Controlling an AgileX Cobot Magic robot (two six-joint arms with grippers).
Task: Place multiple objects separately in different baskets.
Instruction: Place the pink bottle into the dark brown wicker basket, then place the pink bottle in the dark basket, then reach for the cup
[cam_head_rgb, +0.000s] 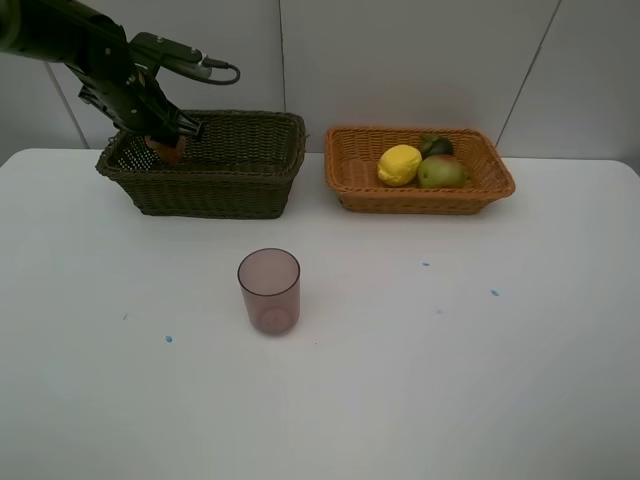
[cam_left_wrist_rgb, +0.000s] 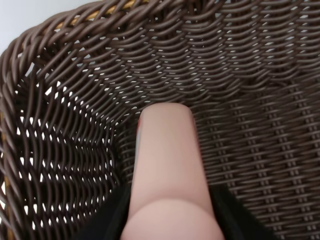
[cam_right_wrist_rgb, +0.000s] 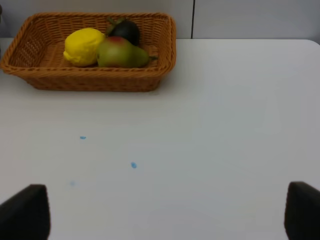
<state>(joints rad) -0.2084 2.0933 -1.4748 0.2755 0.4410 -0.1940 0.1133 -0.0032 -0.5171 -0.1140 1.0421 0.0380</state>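
My left gripper (cam_head_rgb: 166, 138) is shut on the pink bottle (cam_left_wrist_rgb: 167, 165) and holds it inside the dark olive-brown basket (cam_head_rgb: 230, 185), near its left end. The left wrist view shows the bottle pointing at the woven floor (cam_left_wrist_rgb: 250, 125); I cannot tell if it touches. The mauve plastic cup (cam_head_rgb: 269, 290) stands upright on the table in front of that basket. The orange basket (cam_head_rgb: 420, 203) holds the lemon (cam_head_rgb: 399, 164), the pear (cam_head_rgb: 441, 172) and the mangosteen (cam_head_rgb: 436, 146). My right gripper (cam_right_wrist_rgb: 162, 215) is open over bare table, well short of the orange basket (cam_right_wrist_rgb: 90, 80).
The white table (cam_head_rgb: 450, 380) carries a few small blue specks (cam_head_rgb: 493, 292). A pale wall rises close behind both baskets. The right arm is outside the exterior high view.
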